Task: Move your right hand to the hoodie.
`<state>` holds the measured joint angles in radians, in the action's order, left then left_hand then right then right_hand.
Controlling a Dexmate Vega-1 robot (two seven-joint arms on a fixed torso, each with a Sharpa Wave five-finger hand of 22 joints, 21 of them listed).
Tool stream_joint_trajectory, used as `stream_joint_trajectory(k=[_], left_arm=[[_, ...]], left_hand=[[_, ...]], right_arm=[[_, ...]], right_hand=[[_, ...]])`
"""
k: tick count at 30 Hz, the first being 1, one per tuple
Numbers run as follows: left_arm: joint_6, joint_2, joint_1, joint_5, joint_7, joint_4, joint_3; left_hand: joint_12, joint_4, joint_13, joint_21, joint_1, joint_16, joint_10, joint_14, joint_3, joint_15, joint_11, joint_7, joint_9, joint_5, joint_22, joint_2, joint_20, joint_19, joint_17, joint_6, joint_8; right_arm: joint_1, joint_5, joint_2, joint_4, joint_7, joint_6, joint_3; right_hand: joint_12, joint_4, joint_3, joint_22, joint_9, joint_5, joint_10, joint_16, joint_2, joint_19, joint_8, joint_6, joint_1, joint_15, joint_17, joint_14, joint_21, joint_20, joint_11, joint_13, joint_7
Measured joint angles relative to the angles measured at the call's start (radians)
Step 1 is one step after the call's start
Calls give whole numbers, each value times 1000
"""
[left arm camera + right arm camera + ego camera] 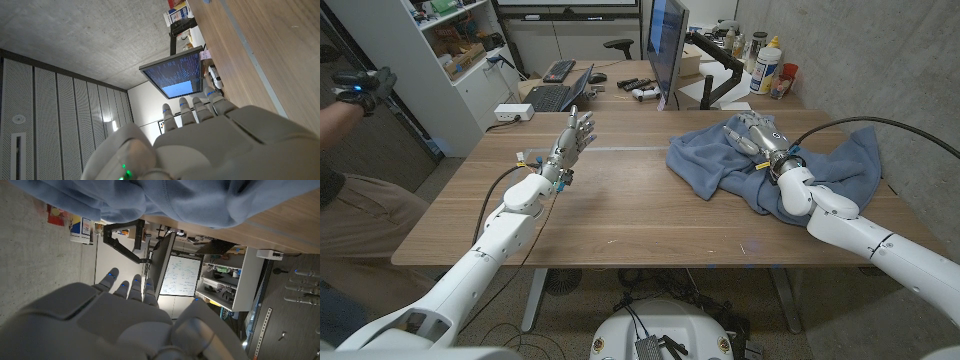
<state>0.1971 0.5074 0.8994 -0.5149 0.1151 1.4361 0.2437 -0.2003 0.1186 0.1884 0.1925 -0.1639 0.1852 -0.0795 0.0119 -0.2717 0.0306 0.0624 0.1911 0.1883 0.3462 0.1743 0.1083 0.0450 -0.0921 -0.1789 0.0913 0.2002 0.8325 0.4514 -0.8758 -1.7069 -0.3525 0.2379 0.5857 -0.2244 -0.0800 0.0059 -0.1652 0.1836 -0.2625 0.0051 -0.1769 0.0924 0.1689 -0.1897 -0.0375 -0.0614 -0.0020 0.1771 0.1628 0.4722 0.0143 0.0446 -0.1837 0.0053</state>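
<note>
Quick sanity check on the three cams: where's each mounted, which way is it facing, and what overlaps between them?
Head view: on the robot's head, looking down the wooden table; both arms, left hand raised, right hand over the blue hoodie.
Left wrist view: on the left wrist, along the left hand's palm, turned; faces the monitor.
Right wrist view: on the right wrist, along the right hand's palm; hoodie ahead.
Shared: all three show the monitor.

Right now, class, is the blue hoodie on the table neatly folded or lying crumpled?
Crumpled. The hoodie lies in a loose, rumpled heap with uneven folds on the table, the right hand over it.
</note>
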Motion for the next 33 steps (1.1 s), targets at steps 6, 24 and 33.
stream_joint_trajectory(k=[6, 24, 33], left_arm=[[-5, 5, 1, 0, -1, 6, 2], [-14, 8, -4, -1, 1, 14, 11], [-17, 9, -7, -2, 8, 14, 13]], left_hand=[[0, 0, 0, 0, -4, 0, 0, 0, 0, 0, 0, 0, 0, 0, 0, 4, 0, 0, 0, 0, 0], [0, 0, 0, 0, -8, 0, 0, 0, 0, 0, 0, 0, 0, -8, 0, 8, 0, 0, 0, 0, 0], [0, -4, 0, 0, -12, 0, 0, 5, 4, 5, 0, 0, 0, -8, 0, 4, -6, 5, 0, 0, 0]], right_arm=[[-2, 3, -3, 9, 17, 3, 9], [-18, 7, -11, 37, 63, 14, 29], [-22, 6, -12, 45, 75, 19, 35]], right_hand=[[0, 4, -4, -5, 0, 0, 0, 0, 0, 0, 0, 0, 0, 0, 0, 0, -7, 0, 0, 0, 0], [0, 4, -4, -5, 0, 0, -4, 0, 0, 0, 0, 0, 0, -5, 0, 5, -18, 0, 4, 0, 0], [0, 4, -4, -5, 0, 0, -5, 0, 0, 0, 0, 0, 0, -5, 0, 5, -21, 0, 3, 0, 0]])
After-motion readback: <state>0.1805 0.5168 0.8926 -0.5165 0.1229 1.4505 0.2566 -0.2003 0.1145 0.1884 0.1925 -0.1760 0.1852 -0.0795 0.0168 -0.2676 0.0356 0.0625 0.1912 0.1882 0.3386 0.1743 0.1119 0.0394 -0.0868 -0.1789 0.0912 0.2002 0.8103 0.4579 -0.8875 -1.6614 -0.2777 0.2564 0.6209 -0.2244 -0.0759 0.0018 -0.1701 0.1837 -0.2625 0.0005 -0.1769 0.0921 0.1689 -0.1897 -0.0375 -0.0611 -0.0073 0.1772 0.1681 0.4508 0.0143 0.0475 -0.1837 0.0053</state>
